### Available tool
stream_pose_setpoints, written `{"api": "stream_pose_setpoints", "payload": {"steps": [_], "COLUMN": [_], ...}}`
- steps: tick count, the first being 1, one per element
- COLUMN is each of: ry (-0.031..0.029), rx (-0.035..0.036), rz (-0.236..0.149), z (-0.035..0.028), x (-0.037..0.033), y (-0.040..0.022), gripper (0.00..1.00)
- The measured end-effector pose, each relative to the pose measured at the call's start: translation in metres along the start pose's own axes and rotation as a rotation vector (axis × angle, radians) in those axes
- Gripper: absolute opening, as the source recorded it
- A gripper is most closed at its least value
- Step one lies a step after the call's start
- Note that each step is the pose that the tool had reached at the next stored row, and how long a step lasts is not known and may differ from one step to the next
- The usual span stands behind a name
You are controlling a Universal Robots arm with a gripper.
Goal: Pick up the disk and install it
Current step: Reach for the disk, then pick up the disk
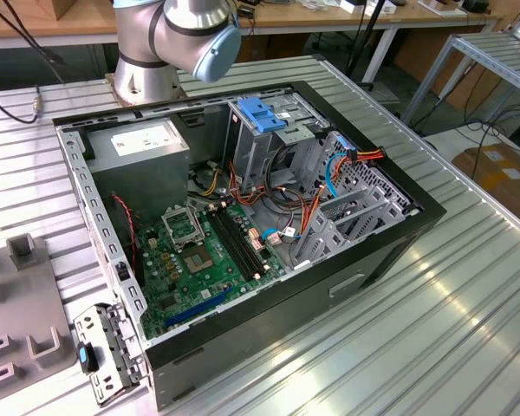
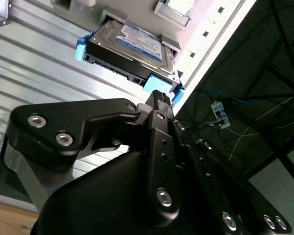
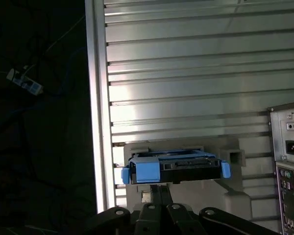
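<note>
One disk (image 2: 132, 49) just beyond fingers (image 2: 159, 100)

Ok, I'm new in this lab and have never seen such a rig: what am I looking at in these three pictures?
The exterior view shows a grey robot arm mounted on a ribbed metal table beside an open computer case. The other two pictures come from cameras riding near the arm's wrist. The black shape in both is the gripper, the arm's hand. Just beyond it lies the disk, a silver hard drive with blue side rails, resting in a grey holder near the table's edge. The gripper is close to it; whether it touches, I cannot tell.
</note>
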State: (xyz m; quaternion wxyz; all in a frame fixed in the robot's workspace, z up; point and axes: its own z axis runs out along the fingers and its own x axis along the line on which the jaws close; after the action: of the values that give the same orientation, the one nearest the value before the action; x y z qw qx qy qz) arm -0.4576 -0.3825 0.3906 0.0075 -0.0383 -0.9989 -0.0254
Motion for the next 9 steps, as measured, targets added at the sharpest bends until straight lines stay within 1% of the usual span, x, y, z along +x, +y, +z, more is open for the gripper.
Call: {"api": "stream_pose_setpoints", "payload": {"steps": [9], "ry": [0.0], "rx": [-0.0001], "rz": [0.001], "z": [0.0], "x": [0.0004], "y": [0.0], "gripper": [0.11]}}
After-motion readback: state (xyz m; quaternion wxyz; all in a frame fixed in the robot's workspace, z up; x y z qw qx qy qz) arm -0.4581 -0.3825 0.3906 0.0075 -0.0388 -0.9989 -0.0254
